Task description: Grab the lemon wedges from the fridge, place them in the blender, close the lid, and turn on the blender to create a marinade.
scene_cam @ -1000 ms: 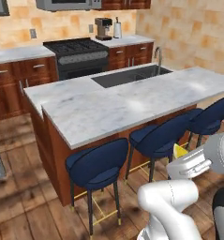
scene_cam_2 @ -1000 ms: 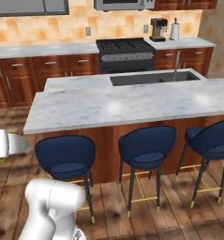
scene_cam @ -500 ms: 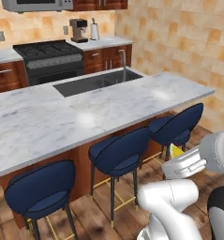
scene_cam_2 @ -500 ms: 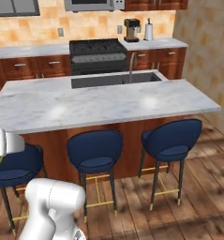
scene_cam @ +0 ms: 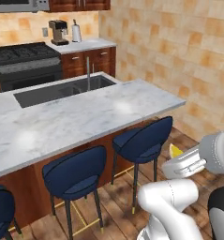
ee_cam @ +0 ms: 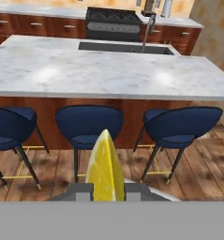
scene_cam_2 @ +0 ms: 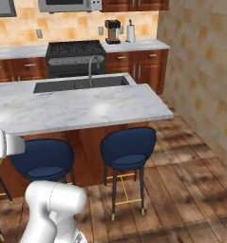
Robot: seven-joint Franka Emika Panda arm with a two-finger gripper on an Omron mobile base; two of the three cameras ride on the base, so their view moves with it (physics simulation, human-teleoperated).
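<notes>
End effector: you see the robot's end effector [ee_cam: 106,190] at the bottom of the hand view, its two dark finger tips [ee_cam: 80,191] clenched on either side of a small bright yellow lemon wedge [ee_cam: 104,168].
Lemon wedge: it stands upright between the tips, its pointed end away from the end effector. In the left base view you see its yellow tip [scene_cam: 175,151] poking out just beyond the white hand.
Grip: both tips touch the wedge's sides, so you can log it as grasped.
Counter: a long white marble island counter [ee_cam: 108,75] with a red-brown wood base lies ahead of the end effector and above the wedge's tip in the hand view, well apart from it.
Stools: three dark blue padded bar stools on thin dark legs stand along the counter's near side; the middle stool [ee_cam: 89,123] is straight ahead of the end effector, just beyond the wedge.
Sink: a dark recessed sink [ee_cam: 125,47] with a curved grey tap is set in the counter's far edge, beyond the stools.
Stove: a black gas range [ee_cam: 112,22] stands against the far wall, farthest from the end effector.
Floor: brown wood planks [ee_cam: 197,168] lie under the stools and below the end effector.
</notes>
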